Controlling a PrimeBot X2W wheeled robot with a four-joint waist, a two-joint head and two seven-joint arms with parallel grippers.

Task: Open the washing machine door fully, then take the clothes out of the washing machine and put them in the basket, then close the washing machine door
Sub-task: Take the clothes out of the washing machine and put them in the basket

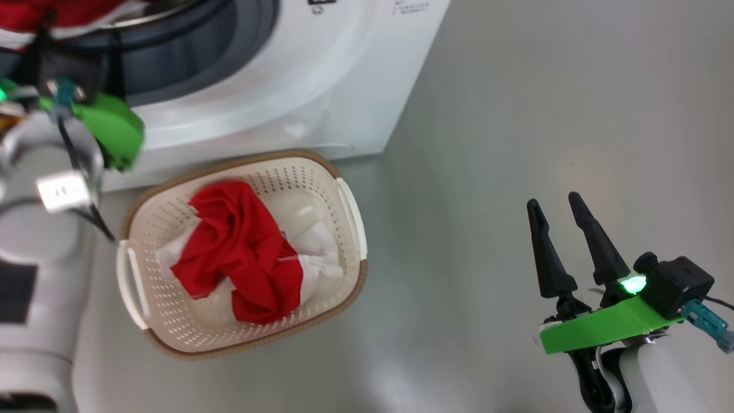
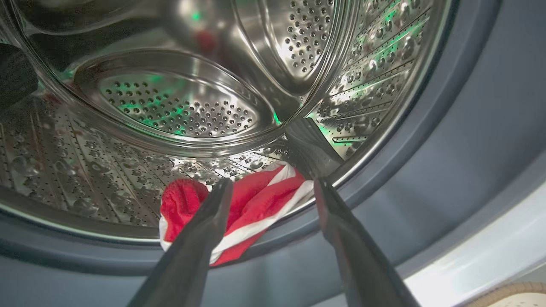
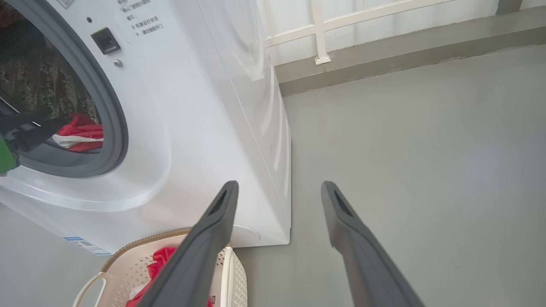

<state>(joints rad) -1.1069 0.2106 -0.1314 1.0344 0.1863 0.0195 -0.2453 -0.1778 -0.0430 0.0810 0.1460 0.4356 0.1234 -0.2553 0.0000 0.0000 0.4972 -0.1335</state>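
1. Head view: the small cream-white perforated plastic basket (image 1: 241,163) with a brown woven-look rim stands on the grey floor (image 1: 516,115), just beside the front of the big white front-loading washing machine (image 1: 321,74). A crumpled bundle of bright red fabric clothes (image 1: 241,246) with white parts lies inside the basket. The right gripper (image 1: 554,201) hangs over bare floor, well apart from the basket. Its two long dark fingers are spread and hold nothing.
2. Left wrist view: the left gripper (image 2: 273,184) points into the perforated steel drum (image 2: 179,106) with its jaws wide apart. A red garment (image 2: 256,200) with white bands lies at the drum's lip, partly over the grey rubber ring (image 2: 448,149). The garment shows between the fingers and is not clamped. Whether a finger touches it, I cannot tell.
3. Right wrist view: the right gripper's fingers stand parted and empty above the floor and the basket's near end. The red garment shows at the washing machine's mouth.
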